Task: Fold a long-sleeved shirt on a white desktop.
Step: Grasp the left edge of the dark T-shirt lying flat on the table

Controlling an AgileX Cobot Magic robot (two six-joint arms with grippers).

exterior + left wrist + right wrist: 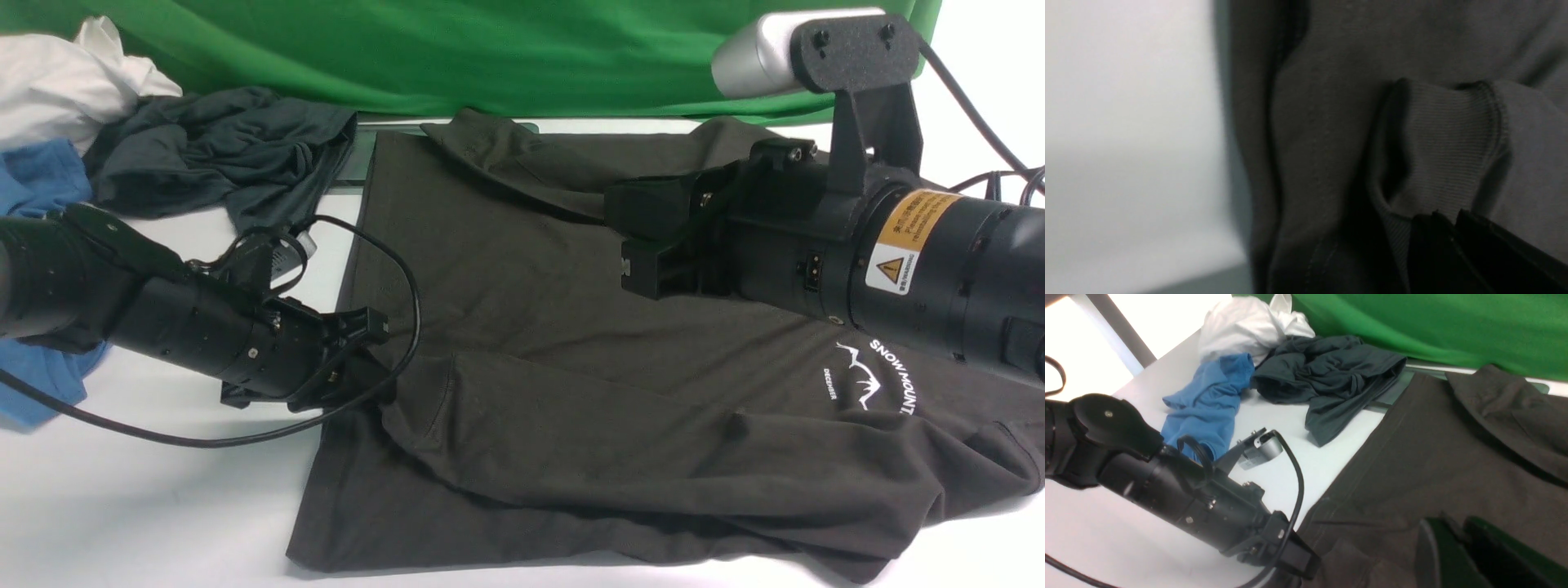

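One dark shirt (531, 278) lies spread over the white tabletop (163, 490), its long near sleeve (571, 441) laid across the body and a rumpled fold (498, 155) along the far side. On its right part the front view shows a small white mountain logo (861, 380); neither wrist view has it.

At the near sleeve's cuff (420, 400), the left end effector (1453, 216) is clenched, its tips against the cloth; whether fabric is pinched between them, I cannot tell. Above the shirt, the right end effector (624, 237) points towards the robot's left. Only the right wrist view shows a slim gap between its fingers, with nothing visibly held.

Beyond the shirt's left edge lies a slate-grey garment (220, 147), near a blue garment (41, 359) and a white cloth (73, 73). The right wrist view shows more of the blue one, which the left arm (188, 318) partly covers in the front view. A grey tray (351, 167) peeks out under the shirt's far edge, mostly hidden; green cloth (490, 49) hangs behind.

Part of the shirt is hidden by the right arm (816, 237), and the logo's lettering is cut off. Fabric near the camera is blurred in the left wrist view.
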